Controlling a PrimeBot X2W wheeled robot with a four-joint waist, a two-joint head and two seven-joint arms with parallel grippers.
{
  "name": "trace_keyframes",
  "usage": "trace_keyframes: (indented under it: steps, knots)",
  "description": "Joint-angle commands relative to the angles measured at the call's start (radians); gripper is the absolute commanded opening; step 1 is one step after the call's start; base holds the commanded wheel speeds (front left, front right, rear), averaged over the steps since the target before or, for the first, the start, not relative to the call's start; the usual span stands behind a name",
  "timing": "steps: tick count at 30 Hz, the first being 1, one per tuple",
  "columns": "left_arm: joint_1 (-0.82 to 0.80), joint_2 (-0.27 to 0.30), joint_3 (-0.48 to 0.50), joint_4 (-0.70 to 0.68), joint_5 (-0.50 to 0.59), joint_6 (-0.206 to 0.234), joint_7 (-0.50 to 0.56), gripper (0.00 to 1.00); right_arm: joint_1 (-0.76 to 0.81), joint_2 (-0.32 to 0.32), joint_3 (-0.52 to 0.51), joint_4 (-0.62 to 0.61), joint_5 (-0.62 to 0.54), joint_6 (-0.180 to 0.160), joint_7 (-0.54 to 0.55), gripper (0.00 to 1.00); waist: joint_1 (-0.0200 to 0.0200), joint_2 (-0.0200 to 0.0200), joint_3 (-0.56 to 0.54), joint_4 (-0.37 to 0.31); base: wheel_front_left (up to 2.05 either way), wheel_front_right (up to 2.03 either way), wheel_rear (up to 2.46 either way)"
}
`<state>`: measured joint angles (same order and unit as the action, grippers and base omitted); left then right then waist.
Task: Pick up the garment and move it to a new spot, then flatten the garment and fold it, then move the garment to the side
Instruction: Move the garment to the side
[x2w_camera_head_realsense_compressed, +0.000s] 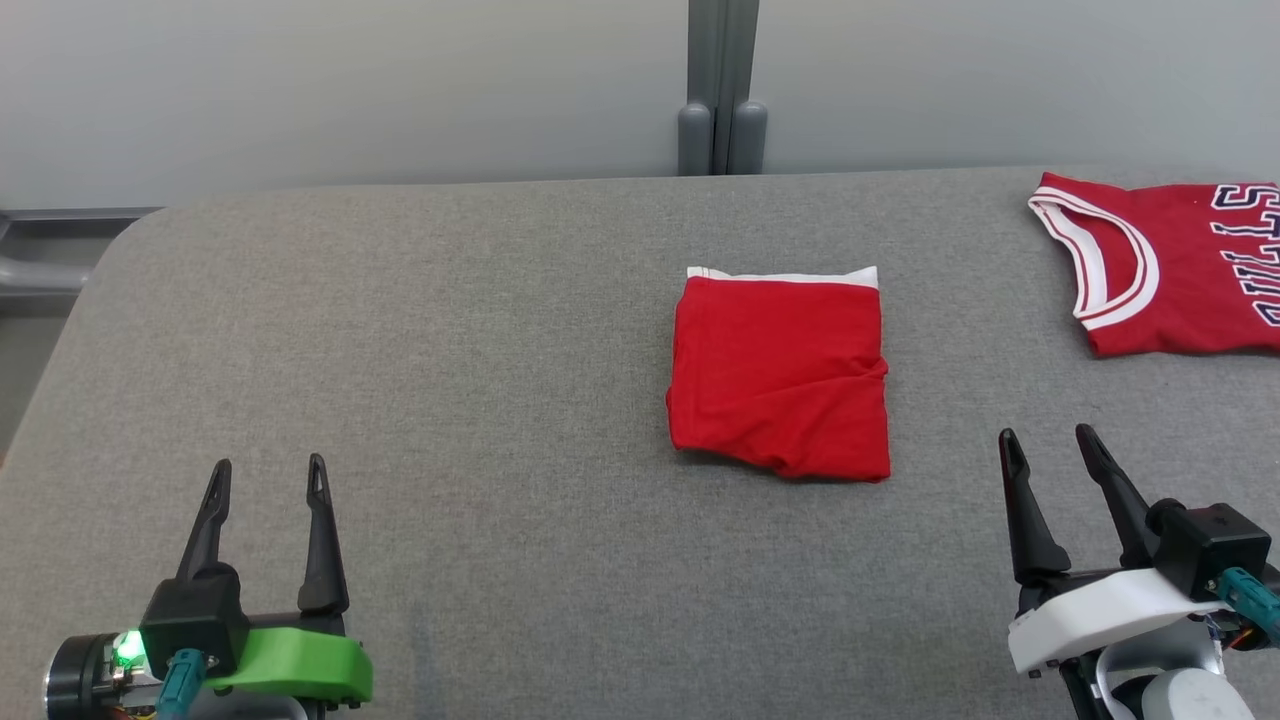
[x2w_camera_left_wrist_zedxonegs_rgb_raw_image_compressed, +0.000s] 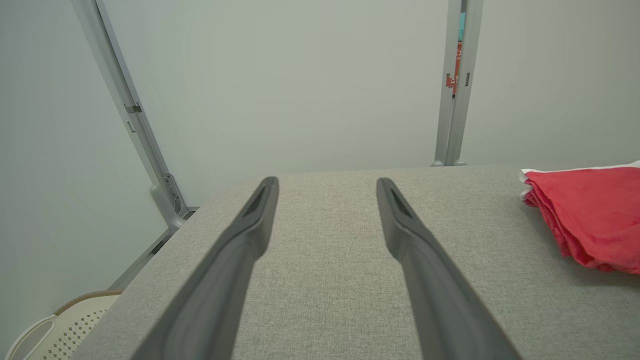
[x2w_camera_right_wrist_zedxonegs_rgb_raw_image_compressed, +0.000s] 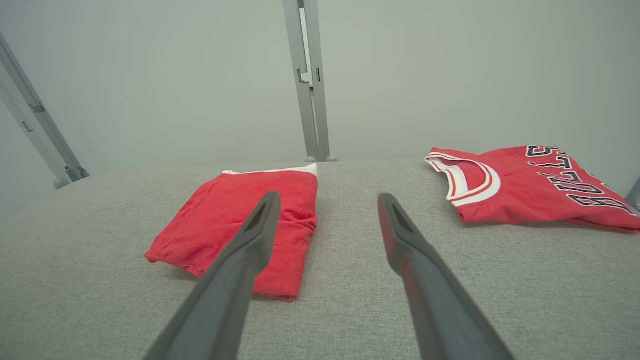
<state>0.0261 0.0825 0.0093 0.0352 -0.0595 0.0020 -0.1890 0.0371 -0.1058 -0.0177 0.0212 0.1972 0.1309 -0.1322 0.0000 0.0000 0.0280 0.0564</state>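
**A:** Start at the lower left of the head view. What sits there?

**B:** The left gripper (x2w_camera_head_realsense_compressed: 270, 463), green at its base. Its two dark fingers point up the frame and are spread apart, with only the grey table (x2w_camera_head_realsense_compressed: 450, 330) between them.

**A:** Does its own wrist view agree?

**B:** Yes, there is a wide gap and nothing is held. A pale perforated basket (x2w_camera_left_wrist_zedxonegs_rgb_raw_image_compressed: 60, 325) shows in that view's lower left corner, past the table's edge.

**A:** And the middle of the frame?

**B:** A grey post (x2w_camera_head_realsense_compressed: 722, 90) stands behind the table at top centre. Below it, a little right of centre, lies the folded red garment (x2w_camera_head_realsense_compressed: 780, 375). It is a rough square lying flat on the table, with a white strip along its far edge. It is well apart from both grippers.

**A:** Lower right?

**B:** The right gripper (x2w_camera_head_realsense_compressed: 1047, 433), white at its base. Its fingers are splayed and nothing is between them. In its wrist view the left finger crosses in front of the garment, but the head view shows the two apart.

**A:** Anything farther right?

**B:** A red jersey (x2w_camera_head_realsense_compressed: 1170, 265) with white trim and dark lettering lies flat in the upper right, cut off by the frame's edge. Bare table separates it from the folded garment.
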Motion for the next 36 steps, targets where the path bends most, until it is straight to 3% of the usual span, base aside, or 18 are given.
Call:
trace_keyframes:
  steps: [1, 10, 17, 26, 36]
  knots:
    - [-0.008, 0.007, 0.002, -0.002, -0.006, 0.008, 0.001, 1.00, 0.013, -0.001, -0.002, -0.003, -0.002, -0.001, -0.001, 1.00, 0.0000, 0.0000, 0.002, -0.002, 0.00, 0.00, 0.00]
    - [-0.010, 0.009, 0.001, 0.000, -0.018, 0.018, 0.014, 1.00, -0.017, -0.009, 0.011, 0.010, -0.004, -0.001, 0.006, 1.00, 0.0000, 0.0000, 0.026, 0.000, 0.00, 0.00, 0.00]
    - [-0.057, 0.001, -0.021, -0.001, -0.021, 0.025, 0.002, 1.00, -0.200, -0.058, 0.077, 0.067, -0.006, -0.001, 0.017, 1.00, 0.0000, 0.0000, 0.097, 0.020, 0.00, 0.00, 0.00]
    - [-0.138, -0.013, -0.061, 0.030, -0.028, 0.041, -0.038, 1.00, -0.488, -0.120, 0.146, 0.288, 0.019, -0.001, 0.027, 1.00, 0.0000, 0.0000, 0.215, 0.058, 0.00, 0.00, 0.00]
    - [-0.192, -0.020, -0.092, 0.063, -0.036, 0.059, -0.065, 1.00, -0.585, -0.126, 0.206, 0.552, 0.086, -0.001, 0.007, 1.00, 0.0000, 0.0000, 0.285, 0.084, 0.00, 0.00, 0.00]
